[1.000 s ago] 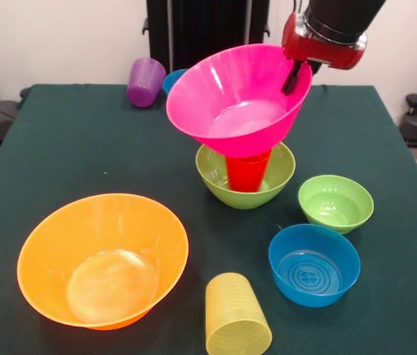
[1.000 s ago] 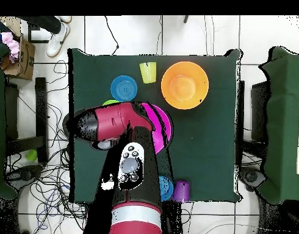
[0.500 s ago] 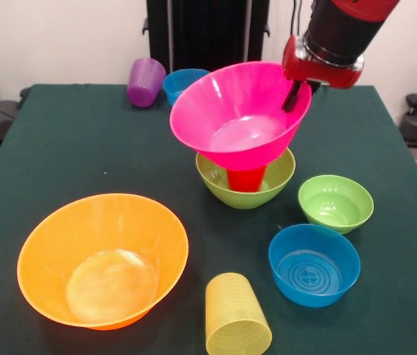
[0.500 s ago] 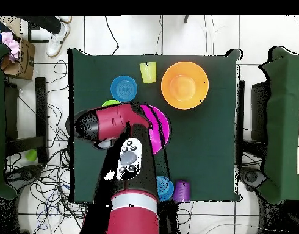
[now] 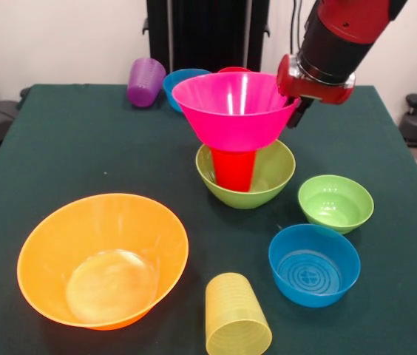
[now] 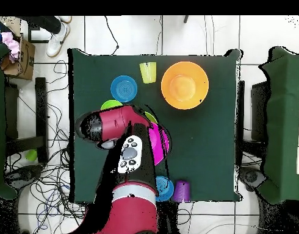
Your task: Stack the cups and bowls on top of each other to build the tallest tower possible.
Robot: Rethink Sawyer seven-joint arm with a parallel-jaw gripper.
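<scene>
the gripper [image 5: 297, 103] has its jaws clamped on the right rim of the hot pink bowl [image 5: 234, 111], which sits level on the bright red cup [image 5: 234, 168] inside the medium lime green bowl [image 5: 268, 177] at the middle of the desk [image 5: 83, 148]. the ribbed yellow cup [image 5: 236, 316] lies near the orange bowl [image 5: 101, 259]. no brand or writing can be read on any piece.

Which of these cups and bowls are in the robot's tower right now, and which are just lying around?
In the tower:
- hot pink bowl, held at its rim by the pincer
- bright red cup
- medium green bowl

Lying about:
- orange bowl
- yellow cup
- near blue bowl
- small green bowl
- purple cup
- far blue bowl
</scene>
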